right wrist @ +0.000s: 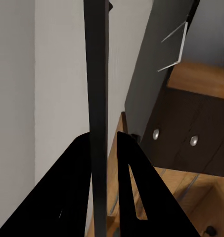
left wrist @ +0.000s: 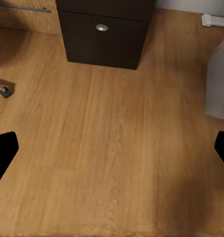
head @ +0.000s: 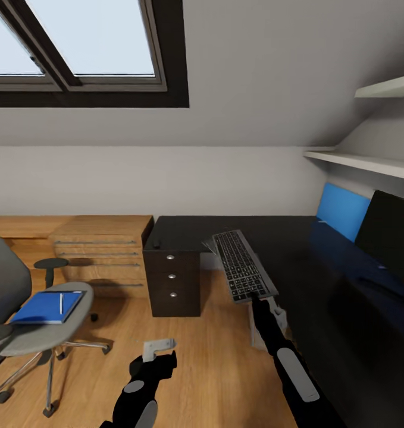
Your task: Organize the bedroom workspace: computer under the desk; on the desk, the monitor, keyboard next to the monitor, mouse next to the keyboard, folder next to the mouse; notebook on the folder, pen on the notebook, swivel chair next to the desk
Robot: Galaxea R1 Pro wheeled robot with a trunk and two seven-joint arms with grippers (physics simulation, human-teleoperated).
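Folder lies flat on the seat of the swivel chair at far left, a thin pale pen resting on it. Just right of the chair, low over the wooden floor, the left gripper hangs with its jaws wide apart and nothing between them. Further right, the right gripper is clamped on the near edge of the keyboard, holding it tilted above the desk, whose far right carries the monitor.
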